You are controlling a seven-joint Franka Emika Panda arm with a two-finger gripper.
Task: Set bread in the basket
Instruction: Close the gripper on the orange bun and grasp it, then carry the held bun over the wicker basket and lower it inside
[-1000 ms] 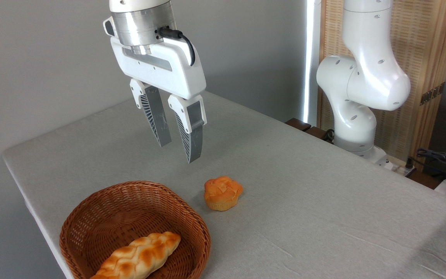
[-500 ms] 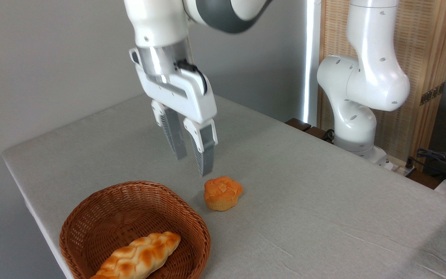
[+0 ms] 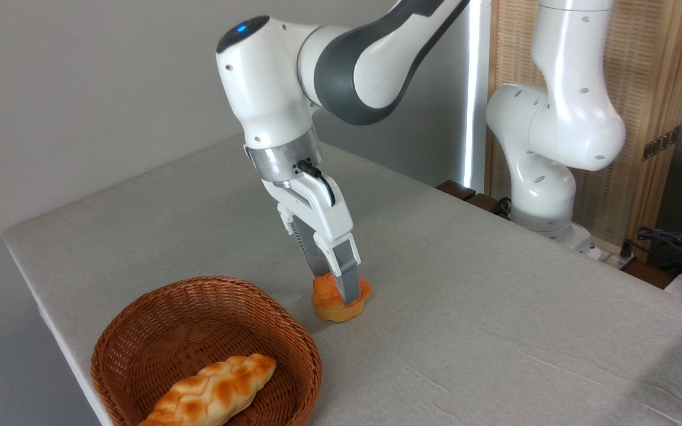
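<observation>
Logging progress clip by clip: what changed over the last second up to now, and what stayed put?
The gripper came down and to the right from above the table; its fingers now reach the bun. Whether they have closed on it cannot be told. The bun has not shifted or lifted. The basket and the braided loaf inside it are unchanged.
</observation>
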